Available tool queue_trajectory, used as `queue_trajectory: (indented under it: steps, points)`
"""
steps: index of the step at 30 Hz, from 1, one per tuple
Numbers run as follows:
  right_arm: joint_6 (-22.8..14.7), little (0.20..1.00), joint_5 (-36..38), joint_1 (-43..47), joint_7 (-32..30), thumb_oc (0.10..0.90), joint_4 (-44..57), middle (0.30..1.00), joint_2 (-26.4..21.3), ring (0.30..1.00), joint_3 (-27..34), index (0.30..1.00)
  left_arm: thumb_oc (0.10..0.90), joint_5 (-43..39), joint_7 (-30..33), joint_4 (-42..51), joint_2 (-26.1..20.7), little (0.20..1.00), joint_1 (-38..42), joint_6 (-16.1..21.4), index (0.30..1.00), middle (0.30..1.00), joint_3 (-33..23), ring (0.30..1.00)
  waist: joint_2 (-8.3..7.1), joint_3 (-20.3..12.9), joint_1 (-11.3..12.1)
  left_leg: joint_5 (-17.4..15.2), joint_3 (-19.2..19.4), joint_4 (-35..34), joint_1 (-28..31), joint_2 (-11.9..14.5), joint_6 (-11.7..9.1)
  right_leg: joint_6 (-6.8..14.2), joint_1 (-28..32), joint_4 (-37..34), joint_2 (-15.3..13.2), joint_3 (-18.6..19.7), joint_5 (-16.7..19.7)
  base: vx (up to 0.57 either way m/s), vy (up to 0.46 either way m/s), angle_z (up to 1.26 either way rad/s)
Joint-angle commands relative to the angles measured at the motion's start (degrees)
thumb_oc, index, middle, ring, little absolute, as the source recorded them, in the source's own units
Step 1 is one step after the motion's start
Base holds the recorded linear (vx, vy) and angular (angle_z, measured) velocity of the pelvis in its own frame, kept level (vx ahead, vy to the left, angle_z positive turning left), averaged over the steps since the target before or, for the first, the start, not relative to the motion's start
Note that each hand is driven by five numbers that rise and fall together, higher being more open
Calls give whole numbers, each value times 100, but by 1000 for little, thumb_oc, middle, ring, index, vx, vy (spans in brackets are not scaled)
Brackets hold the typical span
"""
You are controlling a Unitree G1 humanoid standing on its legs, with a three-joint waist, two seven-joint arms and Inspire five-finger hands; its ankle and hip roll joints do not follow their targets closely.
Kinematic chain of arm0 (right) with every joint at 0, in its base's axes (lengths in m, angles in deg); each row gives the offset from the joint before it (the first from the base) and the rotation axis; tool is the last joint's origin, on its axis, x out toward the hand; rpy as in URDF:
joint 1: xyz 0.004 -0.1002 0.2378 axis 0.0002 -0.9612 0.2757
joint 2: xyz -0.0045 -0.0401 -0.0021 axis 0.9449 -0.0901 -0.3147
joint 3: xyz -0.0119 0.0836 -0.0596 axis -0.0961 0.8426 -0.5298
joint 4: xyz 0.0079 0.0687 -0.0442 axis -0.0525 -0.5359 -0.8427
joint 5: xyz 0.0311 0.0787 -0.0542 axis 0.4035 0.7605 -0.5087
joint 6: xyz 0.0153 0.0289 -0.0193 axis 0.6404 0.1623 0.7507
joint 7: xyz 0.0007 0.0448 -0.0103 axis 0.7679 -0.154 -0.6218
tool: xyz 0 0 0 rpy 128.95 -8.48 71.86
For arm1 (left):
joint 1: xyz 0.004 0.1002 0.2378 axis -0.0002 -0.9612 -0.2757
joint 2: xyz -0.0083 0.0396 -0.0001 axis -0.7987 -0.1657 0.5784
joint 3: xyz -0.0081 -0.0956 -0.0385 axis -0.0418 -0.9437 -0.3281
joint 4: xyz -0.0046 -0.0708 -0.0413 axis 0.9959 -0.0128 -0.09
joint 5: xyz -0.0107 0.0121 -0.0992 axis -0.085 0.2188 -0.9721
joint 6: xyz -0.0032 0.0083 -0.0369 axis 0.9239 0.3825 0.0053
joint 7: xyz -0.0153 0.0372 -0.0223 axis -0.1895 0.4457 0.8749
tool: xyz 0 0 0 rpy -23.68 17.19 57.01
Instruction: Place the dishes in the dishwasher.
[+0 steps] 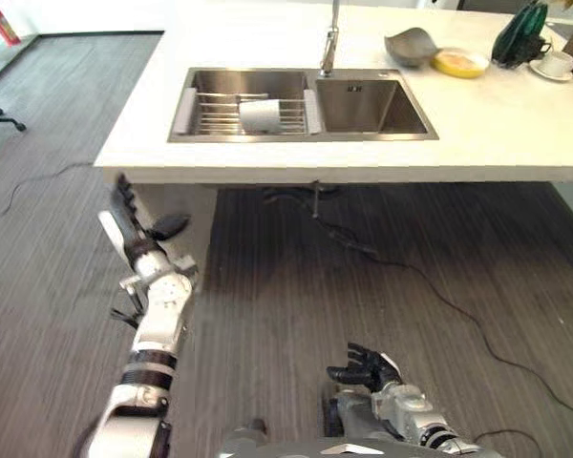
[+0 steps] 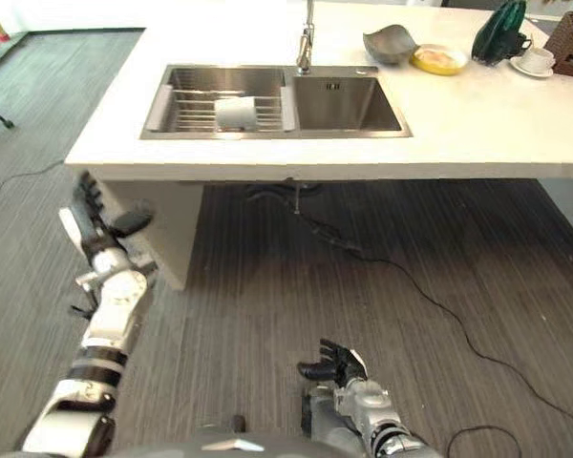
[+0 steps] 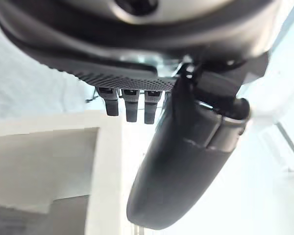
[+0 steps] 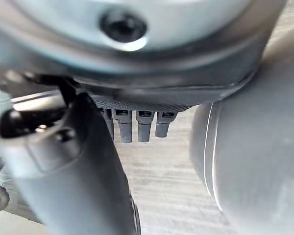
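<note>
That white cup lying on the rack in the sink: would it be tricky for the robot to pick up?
Probably somewhat. The white cup lies on its side across the wire rack, so a nudge might roll it. It looks like glazed ceramic, so likely smooth, perhaps slippery, and breakable if dropped into the steel sink. It seems small, so probably light.

Sink [image 1: 363, 107]: brushed metal. Rack [image 1: 220, 113]: metal wire. Counter [image 1: 516, 124]: smooth, pale, matt. Floor [image 1: 363, 315]: grey streaked wood-look planks.
</note>
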Motion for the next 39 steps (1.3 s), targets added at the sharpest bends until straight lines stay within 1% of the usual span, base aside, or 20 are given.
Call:
queue_trajectory:
  steps: [1, 2, 3, 7, 9, 10, 11, 12, 13, 14, 16, 17, 18, 19, 20, 22, 25, 28, 33, 39]
  points:
    - [94, 900, -68, -542, -212, 800, -828, 900, 74, 900, -169, 900, 800, 1619, 319, 728, -512, 900, 497, -109, 900, 900, 78, 900, -151, -305, -34, 406, 123, -699, 354, -554, -300, -126, 851, -342, -2, -408, 1121, 309, -55, 98]
    - [89, 900, -70, -554, -215, 800, -830, 900, 80, 900, -174, 900, 800, 1634, 315, 754, -508, 900, 473, -126, 900, 900, 76, 900, -151, -301, -37, 391, 120, -699, 379, -549, -299, -126, 876, -342, 1, -413, 1100, 341, -90, 74]
    - [34, 900, -143, -549, -249, 800, -887, 900, 46, 900, -209, 900, 800, 1953, 235, 871, -675, 900, 498, -248, 900, 900, 234, 900, -146, -402, -114, 388, 169, -699, 415, -542, -319, -216, 1108, -696, 46, -56, 1182, 195, -61, 95]
    - [35, 900, -206, -488, -278, 800, -873, 900, -32, 900, -222, 900, 800, 2207, -97, 1288, -956, 900, 371, -341, 900, 900, 257, 900, -30, -506, -30, 429, 292, -615, 591, -480, -392, -230, 1519, -1081, 8, -267, 1255, 269, -56, 73]
    - [41, 900, -164, -416, -258, 800, -877, 900, -56, 900, -207, 900, 800, 2277, -242, 1279, -1063, 900, 306, -339, 900, 900, 285, 900, -15, -479, -17, 469, 364, -71, 384, -520, -501, -253, 1641, -1145, -36, -240, 1235, 141, -43, -11]
    - [29, 900, -189, -403, -242, 800, -853, 900, -220, 900, -186, 900, 800, 2410, -437, 1314, -1280, 900, 249, -309, 900, 900, 409, 900, -6, -325, 17, 822, 604, 1070, -92, -598, -921, -293, 1856, -1145, -133, -290, 1072, 61, -39, -30]
    - [30, 900, -190, -399, -242, 800, -853, 900, -218, 900, -183, 900, 800, 2410, -438, 1313, -1281, 900, 255, -308, 900, 900, 410, 900, 1, -333, 0, 778, 586, 1171, -162, -595, -923, -294, 1840, -1145, -128, -310, 1075, 198, -118, -15]
    - [25, 900, -129, -297, -250, 800, -799, 900, -379, 900, -171, 900, 800, 2706, -643, 1242, -1649, 900, 387, -405, 900, 900, 589, 900, -40, -123, 125, 1091, 718, 2315, -609, -687, -1245, -360, 2036, -1145, -248, -313, 979, 165, -81, 13]
    - [24, 900, -79, -197, -269, 800, -798, 900, -418, 900, -104, 900, 800, 2727, -770, 1265, -1717, 900, 471, -450, 900, 900, 657, 900, -53, -73, 174, 1074, 826, 2397, -746, -593, -1220, -378, 2083, -1145, -284, -337, 935, 242, -52, 22]
    - [40, 900, -17, -164, -251, 800, -807, 900, -427, 900, -41, 900, 800, 2699, -927, 1329, -1758, 900, 547, -503, 900, 900, 724, 900, -20, -83, 182, 1095, 1024, 2021, -795, -318, -1173, -359, 2118, -1145, -292, -374, 875, 189, 117, 20]
    - [20, 900, 175, -244, -210, 800, -793, 900, -445, 900, 191, 900, 800, 2829, -1185, 1504, -1866, 900, 546, -599, 900, 900, 743, 900, 48, -213, 148, 985, 1473, 504, -516, 517, -1053, -174, 2196, -1145, -454, -470, 742, 266, 286, 6]
    - [-2, 900, 236, -305, -203, 800, -777, 900, -467, 900, 293, 900, 800, 2901, -1332, 1537, -1975, 900, 518, -564, 900, 900, 819, 900, 102, -254, 137, 1202, 1476, -25, -577, 829, -1080, -74, 2235, -1145, -524, -446, 699, 330, 387, 17]
    - [2, 900, 237, -415, -150, 800, -770, 900, -541, 900, 365, 900, 800, 3227, -1705, 1459, -2488, 900, 606, -749, 900, 900, 1054, 900, 255, -304, 183, 1700, 1235, -654, -486, 1087, -1230, 62, 2336, -1145, -582, -427, 554, 185, 267, 12]
    - [3, 900, 238, -413, -148, 800, -765, 900, -525, 900, 374, 900, 800, 3230, -1716, 1456, -2500, 900, 633, -758, 900, 900, 1071, 900, 255, -283, 178, 1762, 1208, -649, -519, 1102, -1233, 53, 2320, -1145, -562, -440, 607, 154, 171, -38]
    - [0, 900, 217, -436, -175, 800, -746, 900, -504, 900, 395, 900, 800, 3206, -1847, 1694, -2630, 900, 540, -465, 900, 900, 1052, 900, 330, -338, 146, 1547, 1169, -676, -402, 1037, -1195, 80, 2361, -1145, -556, -452, 521, 71, 94, -73]
    - [10, 900, 152, -530, -253, 800, -860, 900, -529, 900, 614, 900, 800, 3238, -2377, 1731, -2856, 900, 506, -324, 900, 900, 1325, 900, 390, -517, -40, 1453, 1339, -699, -407, 997, -1353, 107, 2318, -1145, -605, -536, 607, 119, 172, -84]
    - [153, 900, 90, -725, -148, 800, -956, 900, -343, 900, 692, 900, 800, 3118, -3051, 1923, -3157, 900, 740, -303, 900, 900, 1643, 900, 299, -639, -33, 1264, 1391, -699, -235, 833, -1233, 189, 2303, -1145, -730, -539, 781, 87, 184, 13]
    - [153, 900, -56, -725, -142, 800, -977, 900, -322, 900, 604, 900, 800, 3123, -3152, 1924, -3155, 900, 859, -313, 900, 900, 1732, 900, 250, -650, -27, 1208, 1447, -699, -207, 773, -1200, 222, 2305, -1145, -801, -544, 811, -1, 82, 4]
    - [171, 900, -287, -674, -170, 800, -839, 900, -218, 900, 302, 900, 800, 3294, -2955, 1782, -2704, 900, 1050, -606, 900, 900, 1746, 900, 57, -734, -31, 893, 1652, -699, -16, 607, -1025, 322, 2296, -1145, -1001, -401, 843, 30, 84, -17]
    - [164, 900, -323, -626, -173, 800, -768, 900, -219, 900, 286, 900, 800, 3431, -3202, 1567, -2418, 900, 1560, -842, 900, 900, 2075, 900, 74, -766, -161, 756, 1817, -699, 205, 539, -936, 377, 2321, -1145, -1064, -257, 866, 1, 28, -20]
